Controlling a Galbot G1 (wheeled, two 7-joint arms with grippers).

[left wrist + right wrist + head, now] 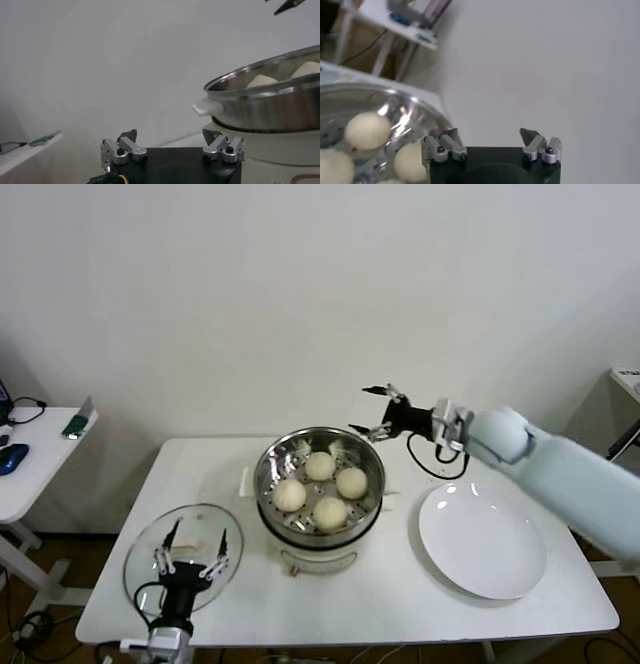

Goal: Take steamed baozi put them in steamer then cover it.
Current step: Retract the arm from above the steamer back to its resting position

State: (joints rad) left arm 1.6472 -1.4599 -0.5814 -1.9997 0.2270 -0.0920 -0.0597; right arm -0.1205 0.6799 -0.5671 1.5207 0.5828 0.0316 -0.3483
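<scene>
The steel steamer [270, 474] stands mid-table on its white base, uncovered. Four cream-white baozi lie on its perforated tray; one is at the back [320, 466]. The clear glass cover [140, 559] lies flat on the table at the front left. My left gripper [197, 549] is open and empty, hovering well above the cover. My right gripper [372, 410] is open and empty, raised above the steamer's back right rim. The left wrist view shows the steamer's rim [260, 90] with baozi tops inside. The right wrist view shows the steamer [395, 107] and several baozi [367, 130].
An empty white plate [482, 541] lies at the right of the table. A white side table [30, 454] with small items stands at the far left. The white wall is close behind the table.
</scene>
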